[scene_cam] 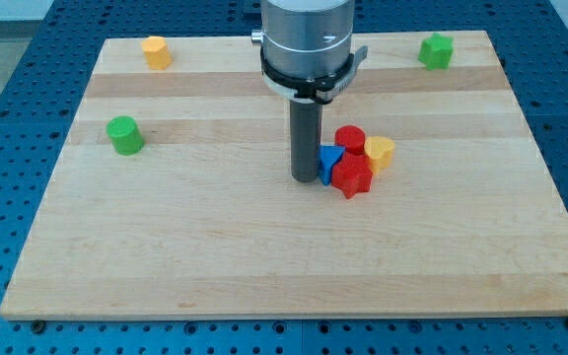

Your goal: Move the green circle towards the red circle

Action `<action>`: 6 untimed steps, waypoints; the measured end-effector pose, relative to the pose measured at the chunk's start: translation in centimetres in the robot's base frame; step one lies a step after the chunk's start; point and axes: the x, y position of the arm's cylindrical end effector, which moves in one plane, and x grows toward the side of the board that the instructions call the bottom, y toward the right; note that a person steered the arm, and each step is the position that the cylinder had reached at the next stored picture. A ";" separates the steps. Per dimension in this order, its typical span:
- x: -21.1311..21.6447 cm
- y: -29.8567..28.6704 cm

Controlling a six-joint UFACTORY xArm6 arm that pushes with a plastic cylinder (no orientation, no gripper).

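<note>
1. My tip (307, 178) stands on the wooden board (264, 256); it is a bare rod with nothing to open or close.
2. Green circle (123, 134): well apart, toward the view's left of my tip.
3. Red circle (350, 139): just right of my tip, beside a blue block (329, 160).
4. No legible writing is visible.

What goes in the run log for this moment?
tip beside blue block | green circle untouched, view's left | red circle in cluster

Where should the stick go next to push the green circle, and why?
Probably to the view's left, round behind the green circle. My tip sits by the blue block, next to the red circle, far from green.
</note>
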 end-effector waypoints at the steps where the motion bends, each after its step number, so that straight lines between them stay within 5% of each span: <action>1: -0.5 -0.2; 5: -1.2 -2.6; 6: -0.7 -8.5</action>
